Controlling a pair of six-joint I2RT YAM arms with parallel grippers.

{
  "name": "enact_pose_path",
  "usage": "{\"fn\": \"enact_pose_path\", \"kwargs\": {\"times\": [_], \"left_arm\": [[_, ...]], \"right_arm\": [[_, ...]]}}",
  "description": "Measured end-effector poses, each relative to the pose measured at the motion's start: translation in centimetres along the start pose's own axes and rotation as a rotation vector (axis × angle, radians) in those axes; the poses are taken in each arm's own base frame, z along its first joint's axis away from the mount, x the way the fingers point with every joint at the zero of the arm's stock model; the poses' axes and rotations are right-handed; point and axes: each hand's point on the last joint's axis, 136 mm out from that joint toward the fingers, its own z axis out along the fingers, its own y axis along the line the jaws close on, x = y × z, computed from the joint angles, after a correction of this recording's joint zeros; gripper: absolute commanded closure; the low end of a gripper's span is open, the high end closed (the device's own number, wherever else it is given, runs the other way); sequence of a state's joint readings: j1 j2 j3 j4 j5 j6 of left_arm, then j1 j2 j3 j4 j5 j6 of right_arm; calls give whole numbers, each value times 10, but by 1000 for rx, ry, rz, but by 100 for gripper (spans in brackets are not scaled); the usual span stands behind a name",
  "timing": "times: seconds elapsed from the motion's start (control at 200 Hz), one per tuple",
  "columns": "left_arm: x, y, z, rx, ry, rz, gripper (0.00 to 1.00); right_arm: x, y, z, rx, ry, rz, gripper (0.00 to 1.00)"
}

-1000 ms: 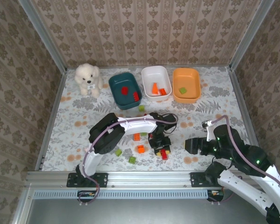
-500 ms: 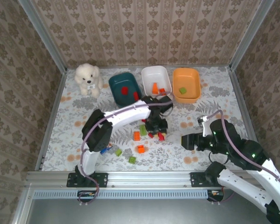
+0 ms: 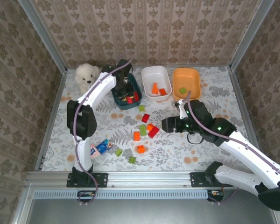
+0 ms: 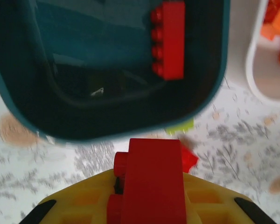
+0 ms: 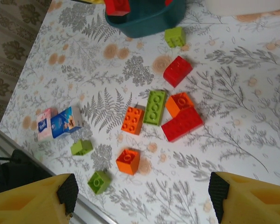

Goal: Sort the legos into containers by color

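Left gripper (image 4: 151, 189) clenched on a red plastic lego brick (image 4: 151, 172) at the near rim of the dark teal plastic bin (image 4: 107, 116), far edge of the worktop (image 5: 233, 93). Reds already inside it. Oranges in the white bin (image 3: 154, 74), one green in the orange bin (image 3: 192, 77). Right gripper (image 5: 142, 191) spread and empty above roughly nine loose legos (image 5: 155, 107) mid-worktop. Judged under half done.

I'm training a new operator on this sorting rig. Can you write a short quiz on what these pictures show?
1. True or false: the left hand holds a red brick.
2. Which colour of brick lies in the orange bin? A red, B green, C orange.
3. Fill in: the right hand is ___ (open or shut).

Key: 1 true; 2 B; 3 open.
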State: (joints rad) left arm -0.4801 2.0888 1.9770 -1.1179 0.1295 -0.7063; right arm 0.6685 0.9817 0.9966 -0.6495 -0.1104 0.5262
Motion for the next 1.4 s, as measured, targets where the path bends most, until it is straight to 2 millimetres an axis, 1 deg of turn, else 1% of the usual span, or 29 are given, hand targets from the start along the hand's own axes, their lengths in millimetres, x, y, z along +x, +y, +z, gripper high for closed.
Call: {"fn": "enact_pose_path", "kwargs": {"times": [0.085,0.185,0.27,0.34,0.47,0.615,0.86,0.965,1.1,1.2,1.295,1.35,1.4], "left_arm": [[-15,6,17,-18,8,0,80],[-28,12,39,-38,28,-4,79],[-34,17,55,-50,42,-6,79],[-37,20,64,-57,52,-7,78],[-39,18,72,-53,61,3,76],[-37,15,78,-44,73,9,73],[-36,11,90,-18,98,14,56],[-38,8,87,-6,93,21,49],[-44,2,80,9,70,31,47],[-45,3,74,4,56,33,45],[-46,3,51,3,17,37,41],[-43,3,28,12,-16,41,40],[-37,5,2,25,-50,42,40]], "right_arm": [[-8,4,9,-5,-8,-1,23],[-18,9,16,-16,-21,-4,23],[-24,12,19,-23,-33,-11,23],[-27,14,21,-26,-39,-16,23],[-34,17,26,-33,-48,-23,23],[-32,17,30,-32,-34,-25,23],[-30,18,35,-39,-16,-36,23],[-30,20,39,-41,-3,-55,23],[-26,23,44,-45,16,-102,23],[-18,33,48,-65,38,-173,23],[-10,49,51,-102,49,-269,22],[-5,59,53,-128,51,-330,21],[0,70,56,-153,52,-384,20]]}}
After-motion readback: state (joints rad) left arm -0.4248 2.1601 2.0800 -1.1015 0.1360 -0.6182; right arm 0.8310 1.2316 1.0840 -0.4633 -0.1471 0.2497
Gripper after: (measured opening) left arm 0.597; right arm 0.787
